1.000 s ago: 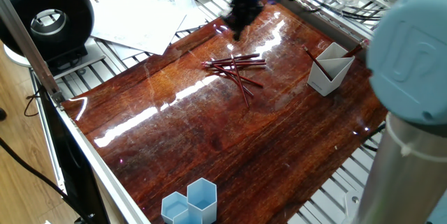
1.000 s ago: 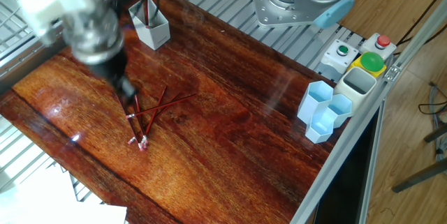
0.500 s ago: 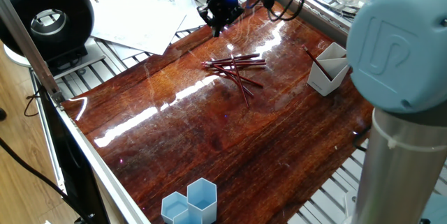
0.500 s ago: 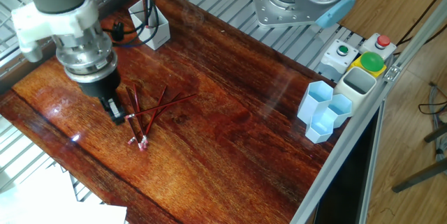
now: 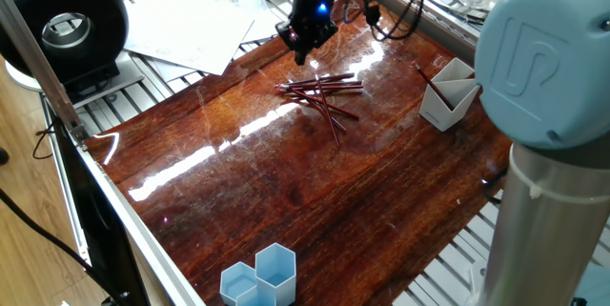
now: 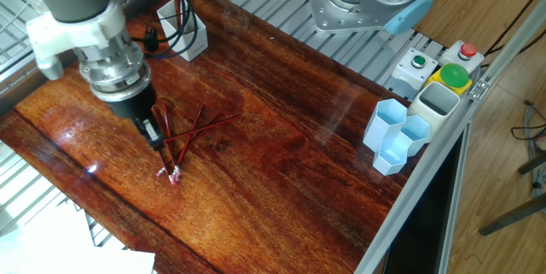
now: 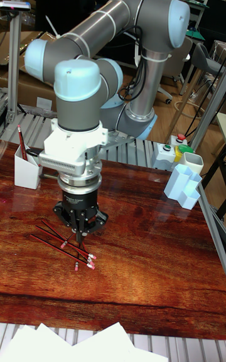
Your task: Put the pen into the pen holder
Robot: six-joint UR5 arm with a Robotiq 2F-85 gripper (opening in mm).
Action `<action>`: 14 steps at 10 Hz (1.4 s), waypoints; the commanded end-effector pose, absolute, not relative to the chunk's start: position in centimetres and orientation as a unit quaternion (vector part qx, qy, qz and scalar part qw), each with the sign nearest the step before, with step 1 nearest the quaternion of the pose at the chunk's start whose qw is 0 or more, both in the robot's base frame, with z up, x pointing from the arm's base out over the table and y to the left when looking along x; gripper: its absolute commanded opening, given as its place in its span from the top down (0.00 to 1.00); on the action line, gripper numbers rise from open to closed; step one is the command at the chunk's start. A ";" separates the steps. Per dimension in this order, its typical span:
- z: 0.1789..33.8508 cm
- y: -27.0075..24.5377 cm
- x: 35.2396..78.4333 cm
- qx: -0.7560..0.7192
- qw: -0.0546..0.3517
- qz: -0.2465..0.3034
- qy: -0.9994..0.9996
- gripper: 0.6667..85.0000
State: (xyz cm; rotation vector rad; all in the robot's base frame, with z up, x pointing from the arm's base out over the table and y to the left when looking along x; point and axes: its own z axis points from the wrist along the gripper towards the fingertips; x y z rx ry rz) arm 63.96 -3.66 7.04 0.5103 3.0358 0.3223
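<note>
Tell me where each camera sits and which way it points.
One fixed view: high behind the arm's shoulder, facing the pens and claw.
The other fixed view: high opposite, showing wrist, base, pen holder.
Tall fixed view: table-edge level, facing the whole arm.
All share the pens and white holder.

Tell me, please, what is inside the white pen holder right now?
One red pen stands leaning in the white pen holder; the holder's walls hide its bottom.
</note>
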 end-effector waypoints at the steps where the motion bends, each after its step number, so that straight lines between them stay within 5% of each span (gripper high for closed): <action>1: 6.2 -4.5 63.3 0.139 0.041 0.117 0.982 0.08; 4: 6.2 -5.1 61.9 0.141 0.035 0.115 0.983 0.00; 14: 4.5 -5.4 62.8 0.167 0.054 0.126 0.976 0.02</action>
